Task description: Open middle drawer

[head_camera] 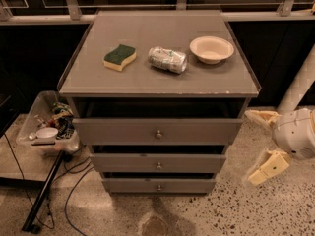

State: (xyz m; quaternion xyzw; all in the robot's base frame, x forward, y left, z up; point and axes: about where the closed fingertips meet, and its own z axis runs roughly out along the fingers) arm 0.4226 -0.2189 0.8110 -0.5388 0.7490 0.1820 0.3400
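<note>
A grey cabinet (157,85) has three drawers. The middle drawer (123,163) has a flat grey front with a small round knob (159,166). It sits between the taller top drawer (118,131) and the lowest drawer (128,185). My gripper (256,145) hangs to the right of the cabinet, beside the top and middle drawers, well clear of the knob. Its two cream fingers (268,167) are spread wide apart and hold nothing.
On the cabinet top lie a green-and-yellow sponge (119,56), a crushed can (168,59) and a cream bowl (211,49). A clear bin of clutter (47,127) stands at the left on a low shelf, with a black pole and cables on the speckled floor.
</note>
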